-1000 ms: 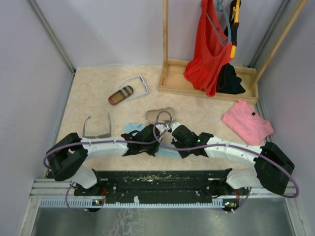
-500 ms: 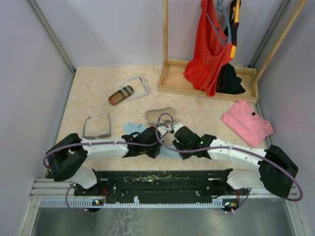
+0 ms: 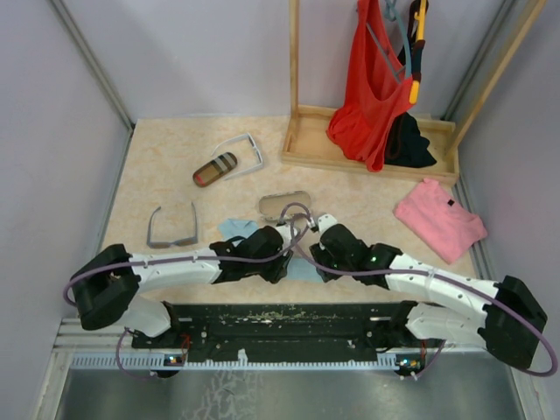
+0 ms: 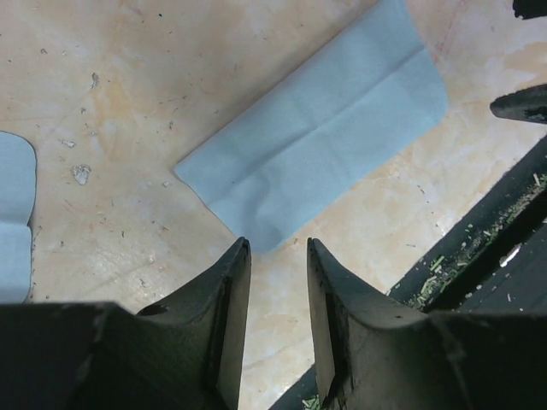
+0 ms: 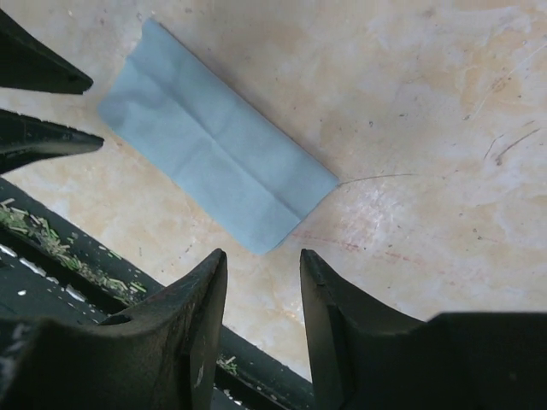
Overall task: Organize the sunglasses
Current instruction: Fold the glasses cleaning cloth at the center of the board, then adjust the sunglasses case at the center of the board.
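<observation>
The sunglasses lie far from both grippers. The white-framed pair (image 3: pixel 255 150) rests at the back, the thin dark-framed pair (image 3: pixel 172 241) at the left. My left gripper (image 3: pixel 280 256) (image 4: pixel 278 248) and right gripper (image 3: pixel 315 256) (image 5: pixel 263 260) face each other near the table's front. Both stand open and empty. Between them a folded light blue cloth (image 3: pixel 302 269) (image 4: pixel 316 132) (image 5: pixel 218 158) lies flat, just beyond each pair of fingertips. The left gripper's fingers (image 5: pixel 47 141) show in the right wrist view.
A brown-striped case (image 3: pixel 215 169) lies beside the white pair and a grey case (image 3: pixel 284 206) behind the grippers. A second blue cloth (image 3: pixel 234 229) (image 4: pixel 13 213) lies to the left. A wooden rack (image 3: pixel 367 153) with a red garment (image 3: pixel 372 79) and a pink cloth (image 3: pixel 437 219) sit right.
Both grippers have opened and let go of the blue cloth, which now lies folded on the table. Both have drawn back slightly from it.
</observation>
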Controlling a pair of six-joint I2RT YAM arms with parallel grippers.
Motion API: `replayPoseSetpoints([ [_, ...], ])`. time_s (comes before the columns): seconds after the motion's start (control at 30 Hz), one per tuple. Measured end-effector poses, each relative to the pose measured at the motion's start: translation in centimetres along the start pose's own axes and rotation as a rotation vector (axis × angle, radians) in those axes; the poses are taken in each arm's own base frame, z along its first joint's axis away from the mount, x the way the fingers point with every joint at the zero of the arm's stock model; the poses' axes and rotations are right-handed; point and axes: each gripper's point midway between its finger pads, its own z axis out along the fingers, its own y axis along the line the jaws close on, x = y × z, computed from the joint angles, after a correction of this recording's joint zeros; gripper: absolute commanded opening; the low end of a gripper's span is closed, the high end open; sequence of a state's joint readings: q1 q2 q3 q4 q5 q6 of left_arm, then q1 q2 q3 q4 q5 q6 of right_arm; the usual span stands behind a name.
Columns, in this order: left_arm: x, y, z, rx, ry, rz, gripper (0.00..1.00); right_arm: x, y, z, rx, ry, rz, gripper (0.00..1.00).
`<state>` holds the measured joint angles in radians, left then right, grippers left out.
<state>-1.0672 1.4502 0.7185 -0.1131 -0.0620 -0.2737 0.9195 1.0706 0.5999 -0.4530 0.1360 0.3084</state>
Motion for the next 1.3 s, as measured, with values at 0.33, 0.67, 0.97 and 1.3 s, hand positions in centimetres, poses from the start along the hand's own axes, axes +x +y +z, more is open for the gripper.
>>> replayPoseSetpoints([
  [0.33, -0.3, -1.0, -3.2, 0.061, -0.083, 0.011, 0.47, -1.2, -1.2, -1.7, 0.031, -0.176, 0.169, 0.38],
  [0.67, -1.9, 4.0, -2.2, -0.060, -0.139, -0.172, 0.58, -0.9, -2.3, -0.4, 0.114, -0.198, 0.391, 0.37],
  [0.97, -2.3, 4.6, -0.4, -0.067, -0.117, -0.213, 0.60, 0.1, -3.9, 1.7, 0.158, -0.116, 0.502, 0.39],
  [1.3, -2.2, 4.9, 1.7, -0.066, -0.068, -0.222, 0.60, -1.4, -4.1, 2.1, 0.107, -0.151, 0.557, 0.39],
])
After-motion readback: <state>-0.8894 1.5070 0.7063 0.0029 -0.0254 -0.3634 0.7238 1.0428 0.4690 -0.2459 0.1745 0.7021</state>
